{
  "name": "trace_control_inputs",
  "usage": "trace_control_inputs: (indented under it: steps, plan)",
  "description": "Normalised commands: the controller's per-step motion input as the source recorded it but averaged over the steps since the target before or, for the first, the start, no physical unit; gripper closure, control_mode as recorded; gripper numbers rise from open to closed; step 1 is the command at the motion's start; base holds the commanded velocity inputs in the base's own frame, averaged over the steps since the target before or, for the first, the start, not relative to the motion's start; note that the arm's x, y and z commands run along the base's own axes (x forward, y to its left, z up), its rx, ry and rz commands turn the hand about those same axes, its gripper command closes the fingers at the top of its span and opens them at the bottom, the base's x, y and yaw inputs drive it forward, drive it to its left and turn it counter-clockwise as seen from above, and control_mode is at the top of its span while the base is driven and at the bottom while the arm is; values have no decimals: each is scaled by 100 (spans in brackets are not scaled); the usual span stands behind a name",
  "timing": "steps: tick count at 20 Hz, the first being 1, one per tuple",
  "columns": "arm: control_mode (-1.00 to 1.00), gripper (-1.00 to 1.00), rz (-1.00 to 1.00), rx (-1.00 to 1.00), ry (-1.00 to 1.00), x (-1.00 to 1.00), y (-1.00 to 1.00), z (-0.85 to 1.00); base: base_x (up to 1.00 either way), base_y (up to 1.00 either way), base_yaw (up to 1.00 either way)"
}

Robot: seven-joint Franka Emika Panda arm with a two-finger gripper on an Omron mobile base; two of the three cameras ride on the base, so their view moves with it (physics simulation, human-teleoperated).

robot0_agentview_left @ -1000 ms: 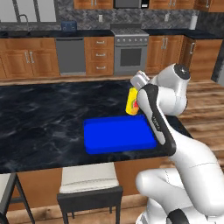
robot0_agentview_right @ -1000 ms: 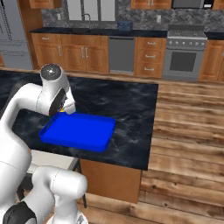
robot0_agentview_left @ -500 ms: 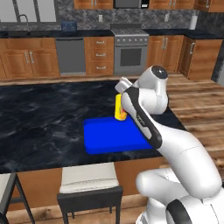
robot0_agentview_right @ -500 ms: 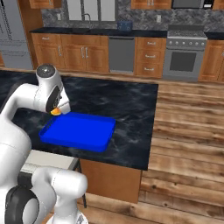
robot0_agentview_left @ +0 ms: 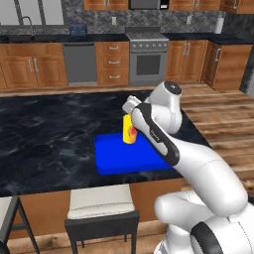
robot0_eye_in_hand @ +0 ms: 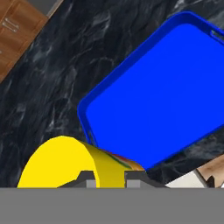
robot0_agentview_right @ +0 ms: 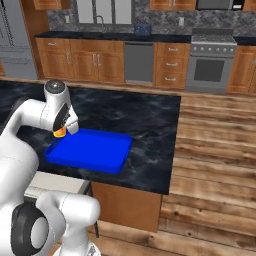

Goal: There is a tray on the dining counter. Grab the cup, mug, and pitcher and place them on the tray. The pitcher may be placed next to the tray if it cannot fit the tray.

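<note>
The fingers [robot0_eye_in_hand: 106, 178] are clamped on the rim of the cup [robot0_agentview_left: 129, 130], the small yellow tumbler with the red-orange mark, and hold it up over the near edge of the tray [robot0_agentview_left: 119, 158], toward its left end. In the left base view the cup hangs upright, its long axis close to vertical, with its base only appearing in line with the tray's back rim, near the middle of that edge. In the right base view the cup's lower part peeks out under the hand at the tray's far left corner region. The hand view looks down past the cup's open mouth: the blue tray floor spreads up and to the right of the cup, while the cup itself sits over the tray's near rim and the dark marble bench [robot0_agentview_left: 44, 134] beside it. So the open tray floor lies just ahead of the fingers, toward the tray's middle; the coming move likely calls for a short carry inward and then a straight descent, keeping the cup vertical.
</note>
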Motion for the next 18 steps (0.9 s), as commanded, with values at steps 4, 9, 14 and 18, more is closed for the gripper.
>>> trace_control_inputs:
  steps: [4,9,14,18]
  plan:
    - [-100,100,6,0,1,29,25,-25,0,0,0]
    - [-100,100,3,0,0,36,8,-14,0,0,0]
    - [-100,100,4,0,0,25,0,-16,0,0,0]
    - [-100,100,4,0,5,19,0,-23,0,0,0]
